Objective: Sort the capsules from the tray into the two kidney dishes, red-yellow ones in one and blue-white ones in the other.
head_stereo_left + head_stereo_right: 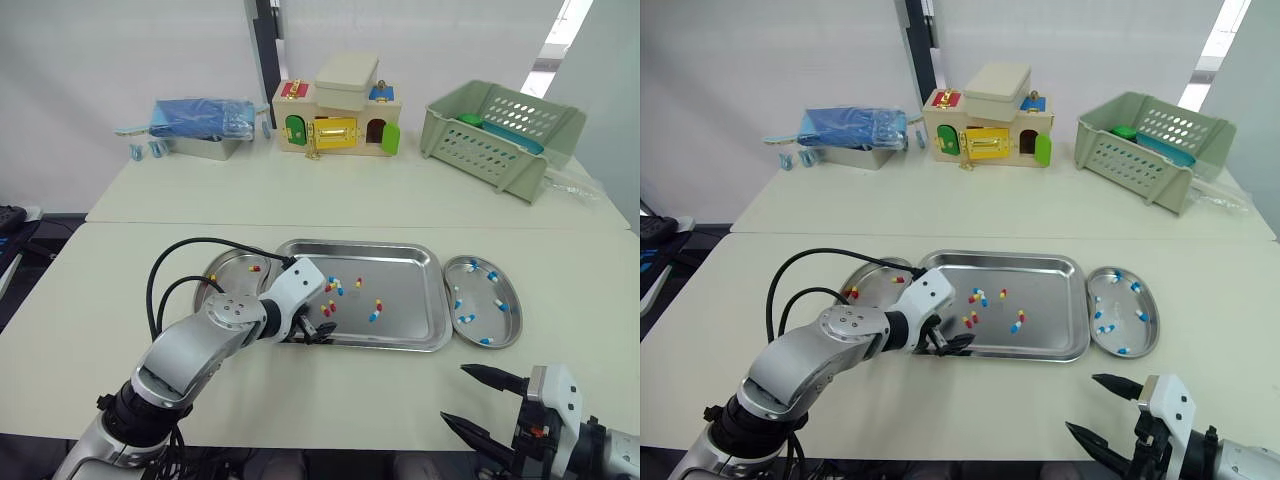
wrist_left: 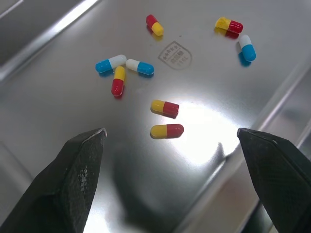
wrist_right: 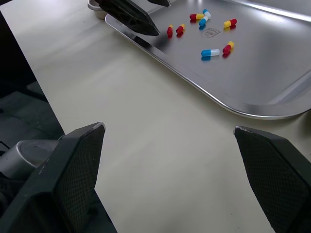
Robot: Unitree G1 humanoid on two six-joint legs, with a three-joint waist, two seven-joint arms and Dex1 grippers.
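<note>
A cream table (image 1: 560,260) meets a white wall (image 1: 100,50). The left gripper (image 1: 318,333), fingers wide over the tray (image 1: 400,252), has its arm hiding part of the left dish (image 1: 232,266); the right gripper (image 1: 455,393) gapes wide too

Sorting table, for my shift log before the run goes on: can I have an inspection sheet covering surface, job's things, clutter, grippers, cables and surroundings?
Surface: cream table, no stray capsules seen on it.
Job's things: tray holds eight loose capsules, five red-yellow, three blue-white; left kidney dish has red-yellow ones, right kidney dish blue-white ones.
Clutter: on the rear table, a blue bundle, a wooden toy house and a green basket.
Grippers: left gripper open, low over the tray's near left corner, holding nothing; right gripper open above the table's near edge.
Cables: black cables loop from the left arm beside the left kidney dish.
Surroundings: white wall behind.
</note>
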